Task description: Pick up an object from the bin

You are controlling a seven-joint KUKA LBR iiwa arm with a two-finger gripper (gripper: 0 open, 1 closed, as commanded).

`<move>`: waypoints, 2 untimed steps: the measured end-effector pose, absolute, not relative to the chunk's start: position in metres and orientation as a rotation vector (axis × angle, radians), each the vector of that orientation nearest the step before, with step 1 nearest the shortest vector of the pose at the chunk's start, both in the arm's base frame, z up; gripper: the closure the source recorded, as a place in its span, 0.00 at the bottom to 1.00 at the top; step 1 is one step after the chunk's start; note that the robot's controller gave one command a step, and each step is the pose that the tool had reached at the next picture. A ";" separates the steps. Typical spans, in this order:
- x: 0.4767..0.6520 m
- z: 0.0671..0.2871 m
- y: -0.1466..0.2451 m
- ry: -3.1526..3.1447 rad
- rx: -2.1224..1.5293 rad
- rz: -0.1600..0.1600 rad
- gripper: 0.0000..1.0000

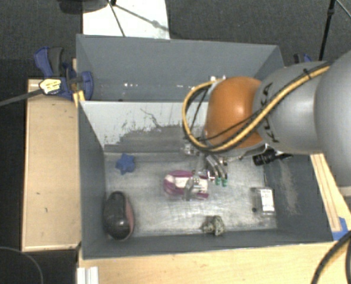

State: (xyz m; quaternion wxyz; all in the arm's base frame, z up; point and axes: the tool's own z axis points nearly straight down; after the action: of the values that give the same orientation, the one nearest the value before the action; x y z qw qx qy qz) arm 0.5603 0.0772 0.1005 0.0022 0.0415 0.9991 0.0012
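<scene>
Against the near wall of the grey metal bin [92, 176], slightly right of its middle, a small grey-brown lump [212, 225] is seen lying alone. In the near left corner a dark oval object [117, 215] is set lengthwise beside the left wall. Toward the right wall, a little farther in, a small white box [263, 200] with a dark marking on its left side is laid flat on the floor. At the middle of the floor a purple-and-white object [176, 185] is found, well apart from the other things. The gripper [197, 186] is positioned directly over its right end, so that part of the object is covered by the tool. Whether the gripper is spread, pressed together or pinching the object cannot be told. Two small green parts [222, 182] are visible on the tool just right of the object. Farther in, near the left wall and close to the foot of the far wall, a small blue piece [125, 163] is seen. Above the gripper the wrist is capped by an orange cover [234, 108], round which black-and-yellow cables [190, 108] are looped, and the grey arm [317, 117] is extended in over the right wall.
</scene>
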 end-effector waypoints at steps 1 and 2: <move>0.567 0.073 0.066 3.126 0.320 0.003 0.00; 0.559 0.072 0.065 3.113 0.406 0.003 0.00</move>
State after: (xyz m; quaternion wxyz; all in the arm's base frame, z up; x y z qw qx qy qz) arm 0.5586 0.0651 0.0720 0.0013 0.1293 0.9916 0.0009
